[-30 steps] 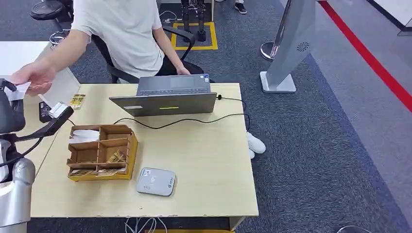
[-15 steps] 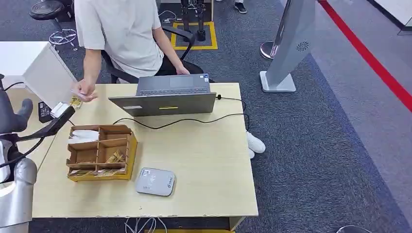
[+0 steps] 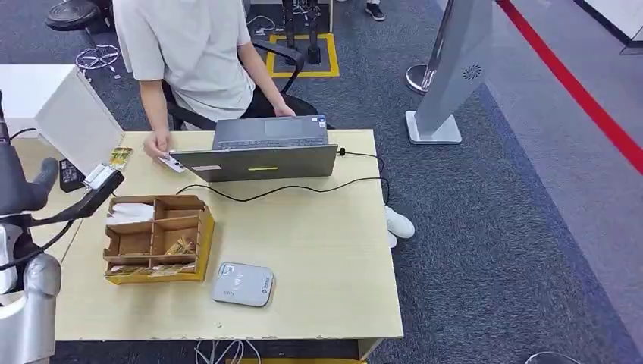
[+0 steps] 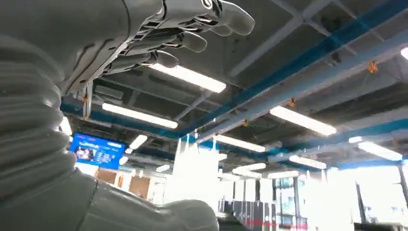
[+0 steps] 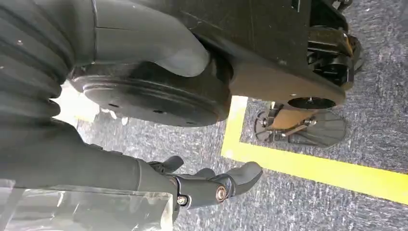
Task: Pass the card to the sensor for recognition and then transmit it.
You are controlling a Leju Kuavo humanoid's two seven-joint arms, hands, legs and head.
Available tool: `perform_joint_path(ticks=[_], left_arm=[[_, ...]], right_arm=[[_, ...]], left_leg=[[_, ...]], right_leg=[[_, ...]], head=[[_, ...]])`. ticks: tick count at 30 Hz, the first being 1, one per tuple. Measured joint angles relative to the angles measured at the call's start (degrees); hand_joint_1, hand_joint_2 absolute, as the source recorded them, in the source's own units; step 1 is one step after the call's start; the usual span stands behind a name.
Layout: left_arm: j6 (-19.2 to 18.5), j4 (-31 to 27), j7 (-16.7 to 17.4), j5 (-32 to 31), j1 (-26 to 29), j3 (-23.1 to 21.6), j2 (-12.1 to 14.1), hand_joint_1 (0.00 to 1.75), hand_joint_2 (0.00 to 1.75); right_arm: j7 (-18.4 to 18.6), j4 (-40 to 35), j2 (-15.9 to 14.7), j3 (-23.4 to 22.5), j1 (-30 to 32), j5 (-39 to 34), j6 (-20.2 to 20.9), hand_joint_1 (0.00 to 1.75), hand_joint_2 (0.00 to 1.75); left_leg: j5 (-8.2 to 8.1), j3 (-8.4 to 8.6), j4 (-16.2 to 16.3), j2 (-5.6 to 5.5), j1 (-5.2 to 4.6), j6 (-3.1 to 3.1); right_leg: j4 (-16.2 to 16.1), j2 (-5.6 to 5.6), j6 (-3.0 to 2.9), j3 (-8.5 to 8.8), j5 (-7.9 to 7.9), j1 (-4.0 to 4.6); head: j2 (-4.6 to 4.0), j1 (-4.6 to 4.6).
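cardboard organizer point(image 3: 158, 239) on table point(image 3: 318, 250) holds white papers point(image 3: 130, 212), yellow packets point(image 3: 180, 246).

Floor: dark grey carpet point(image 3: 485, 250), crossed by a red stripe point(image 3: 576, 91) at the right and a yellow-taped square point(image 3: 303, 64) at the far end.
Furniture: a pale wooden table point(image 3: 318, 258) at centre; a white cabinet point(image 3: 53, 102) beside its far left corner; a black office chair point(image 3: 277, 57) behind the table.
Fixture: a grey leaning kiosk stand point(image 3: 455, 61) on a flat base.
Ceiling: blue beams point(image 4: 308, 48) and long strip lights point(image 4: 187, 77).
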Motion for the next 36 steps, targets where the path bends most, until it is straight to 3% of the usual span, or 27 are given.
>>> perform_joint_path(ticks=[3, 8, 17, 21, 25, 29, 36], left_arm=[[-3.64, -8.59, 0.48, -0.04, 5.65, -4.39, -0.72, 0.0, 1.75], [-3.25, -20.48, 1.58, -0.04, 15.11, -13.56, 0.57, 0.0, 1.75], [-2.37, -27.9, 1.12, 1.51, 20.89, -18.23, 3.34, 0.0, 1.75], [-3.21, -28.87, -0.11, 3.61, 22.45, -19.22, 4.3, 0.0, 1.75], [-10.58, -28.47, -0.65, 8.86, 23.48, -20.01, 5.38, 0.0, 1.75], [-15.02, -24.39, -1.68, 14.73, 24.48, -20.05, 7.1, 0.0, 1.75], [-16.47, -18.02, -2.12, 16.66, 26.62, -20.86, 7.82, 0.0, 1.75]], right_arm=[[-0.28, 0.0, 0.0, -0.41, 0.17, -2.14, -0.39, 0.0, 1.75], [-0.44, 0.0, 0.0, -1.51, 0.42, -3.79, -0.98, 0.0, 1.75], [-0.61, 0.02, 0.0, -2.27, 0.56, -4.75, -1.09, 0.0, 1.75], [-0.61, 0.02, 0.0, -2.56, 0.58, -5.25, -1.12, 0.0, 1.75], [-0.52, 0.02, 0.0, -3.04, 0.63, -5.97, -1.16, 0.0, 1.75], [-0.28, 0.02, 0.0, -3.15, 0.64, -6.65, -0.99, 0.0, 1.75], [-0.09, 0.02, -0.02, -3.19, 0.62, -6.67, -1.01, 0.0, 1.75]], left_leg=[[-0.1, -0.02, 0.0, 0.0, -0.02, 0.02], [-0.16, -0.03, 0.0, 0.02, -0.06, 0.06], [-0.15, -0.01, -0.02, -0.02, -0.05, 0.05], [-0.15, -0.02, -0.02, -0.06, -0.05, 0.06], [-0.16, -0.02, -0.02, -0.06, -0.06, 0.06], [-0.16, 0.0, -0.02, -0.05, -0.05, 0.06], [-0.16, -0.02, -0.02, -0.06, -0.05, 0.06]], right_leg=[[-0.04, 0.0, 0.03, 0.01, -0.04, -0.02], [-0.07, 0.0, 0.1, -0.04, -0.1, -0.06], [-0.02, -0.06, 0.13, -0.04, -0.16, -0.06], [-0.02, -0.12, 0.14, -0.05, -0.17, -0.06], [-0.04, -0.11, 0.14, -0.06, -0.17, -0.07], [-0.04, -0.1, 0.14, -0.06, -0.17, -0.06], [-0.04, -0.11, 0.14, -0.06, -0.17, -0.07]], head=[[0.0, 0.02], [0.0, 0.07], [0.0, 0.09], [0.0, 0.09], [0.0, 0.11], [0.0, 0.09], [0.0, 0.07]])
